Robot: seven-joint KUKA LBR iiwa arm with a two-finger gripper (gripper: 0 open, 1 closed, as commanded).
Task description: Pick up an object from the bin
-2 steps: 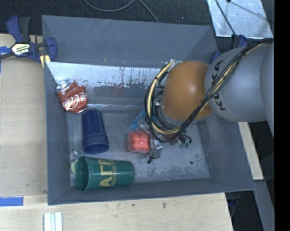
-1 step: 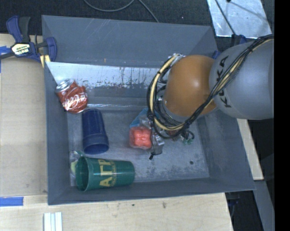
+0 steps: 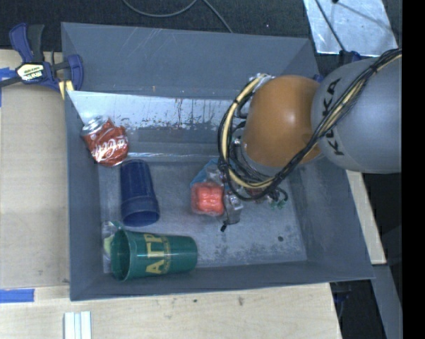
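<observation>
Orange-red lump (image 3: 207,200): lies on the bin (image 3: 191,55) floor, just beside the gripper (image 3: 229,210), on the gripper's view-left side. I note it as touching or nearly so; I cannot tell which. Whether the gripper is released or clenched I also cannot tell, as the wrist's orange cover (image 3: 279,129) and cables hang over it.

Beyond the lump, further view-left of the gripper, a dark blue cup (image 3: 139,193) lies on its side. Below-left of the gripper, a green cup (image 3: 158,254) with yellow lettering lies on its side. Far up-left of the gripper, a crushed red cola can (image 3: 106,143). Just view-right of the gripper, a small green scrap (image 3: 277,200).
</observation>
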